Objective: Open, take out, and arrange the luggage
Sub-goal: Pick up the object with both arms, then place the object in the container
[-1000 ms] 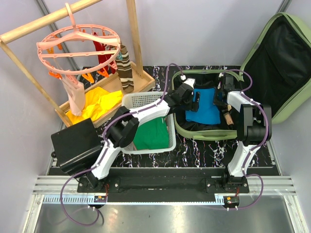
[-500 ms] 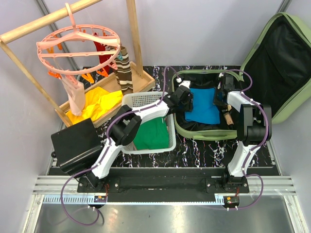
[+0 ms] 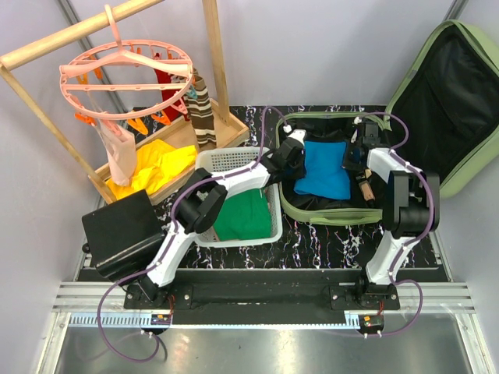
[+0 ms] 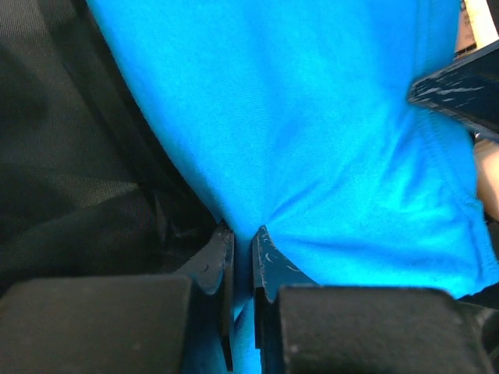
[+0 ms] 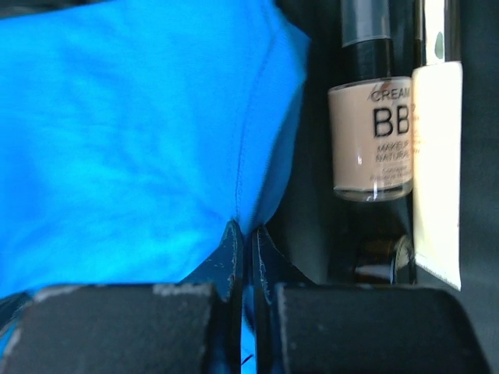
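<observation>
Luggage (image 3: 323, 216) open on table, right of centre. Lid leans back against right wall, black lining showing. Inside base: blue garment (image 3: 323, 170) spread out, BB cream bottle (image 5: 372, 132) and white tube (image 5: 437, 171) side by side along its right edge. White basket (image 3: 234, 158) just left of luggage, green cloth (image 3: 243, 216) in it. Wooden tray (image 3: 234, 127) behind basket holds yellow cloth (image 3: 156, 167). Left arm stretched over basket into luggage, left gripper (image 4: 242, 253) clamped on garment's left side, fabric bunched between jaws. Right arm bent over base, right gripper (image 5: 243, 248) pinching garment's right hem.
</observation>
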You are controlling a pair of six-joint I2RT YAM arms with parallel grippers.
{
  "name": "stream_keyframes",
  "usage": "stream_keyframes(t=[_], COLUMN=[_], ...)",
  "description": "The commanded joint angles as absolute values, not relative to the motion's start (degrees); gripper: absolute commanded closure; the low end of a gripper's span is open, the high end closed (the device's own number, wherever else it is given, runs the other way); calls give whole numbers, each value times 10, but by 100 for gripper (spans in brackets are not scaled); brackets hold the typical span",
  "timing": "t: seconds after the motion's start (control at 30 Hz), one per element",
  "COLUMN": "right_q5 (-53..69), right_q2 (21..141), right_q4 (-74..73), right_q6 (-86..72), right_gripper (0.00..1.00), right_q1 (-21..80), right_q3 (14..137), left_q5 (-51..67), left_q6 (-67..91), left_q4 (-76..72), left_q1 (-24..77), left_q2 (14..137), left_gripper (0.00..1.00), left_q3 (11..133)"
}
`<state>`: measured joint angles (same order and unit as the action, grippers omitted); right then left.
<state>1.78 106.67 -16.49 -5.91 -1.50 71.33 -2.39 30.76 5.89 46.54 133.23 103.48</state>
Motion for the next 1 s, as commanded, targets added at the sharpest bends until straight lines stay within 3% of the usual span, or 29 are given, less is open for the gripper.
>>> stream_keyframes(t=[0.0, 0.47, 0.6, 0.97], right_q5=[64, 76, 78, 110], right_q2=[978, 855, 835, 815], right_q4=[-161, -200, -221, -258], right_q6=[-86, -105, -114, -172], right_gripper=[100, 100, 100, 100], right_q1=[-19, -3, 42, 206], right_q3=[708, 723, 745, 741], left_q5=[-15, -3, -4, -56], left_q6=[262, 209, 211, 246], left_q4=[24, 59, 81, 109], left_q1=[472, 472, 472, 468], left_q2=[1263, 1153, 1095, 875], left_gripper=[100, 100, 100, 100], left_q3=[1035, 1044, 1022, 749])
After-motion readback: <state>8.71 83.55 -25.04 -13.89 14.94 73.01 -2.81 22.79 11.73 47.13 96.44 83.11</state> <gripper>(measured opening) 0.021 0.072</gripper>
